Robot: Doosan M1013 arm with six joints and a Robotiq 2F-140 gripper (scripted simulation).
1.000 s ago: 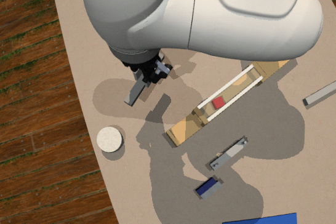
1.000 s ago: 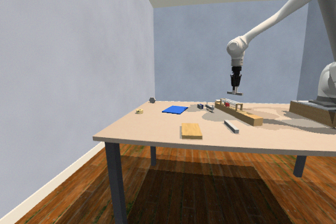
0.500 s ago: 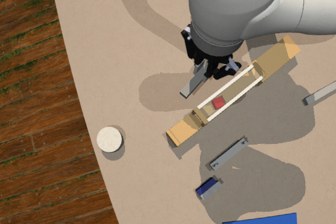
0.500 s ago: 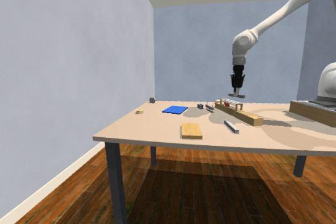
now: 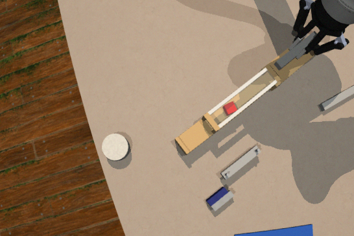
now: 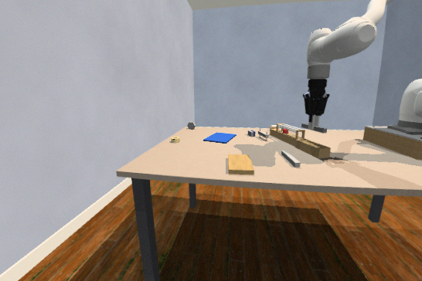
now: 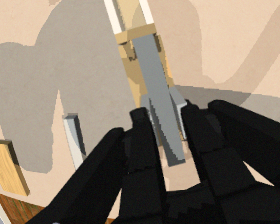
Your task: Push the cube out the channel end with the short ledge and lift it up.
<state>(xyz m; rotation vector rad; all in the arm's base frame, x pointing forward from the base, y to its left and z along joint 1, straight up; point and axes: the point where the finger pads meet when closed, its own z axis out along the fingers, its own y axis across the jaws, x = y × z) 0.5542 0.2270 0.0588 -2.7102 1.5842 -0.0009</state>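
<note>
A red cube (image 5: 230, 107) sits inside the long wooden channel (image 5: 241, 98) between two white rails, nearer the lower-left end. That end has a flat ledge (image 5: 191, 137) with a raised edge. My gripper (image 5: 303, 43) is over the channel's other, upper-right end, shut on a grey bar (image 5: 295, 50). The bar lies along the channel's line and points down it toward the cube, well short of it. In the wrist view the bar (image 7: 157, 96) sticks out from between my fingers over the channel end. From the side, my gripper (image 6: 316, 116) hangs just above the channel (image 6: 299, 140).
A white disc (image 5: 115, 146) sits near the table's left edge. A grey bar (image 5: 240, 162) and a blue-and-grey block (image 5: 220, 198) lie below the channel. Another grey bar (image 5: 337, 98) is at the right, a blue mat (image 5: 275, 230) at the bottom, and a wooden board (image 6: 240, 164) near the front.
</note>
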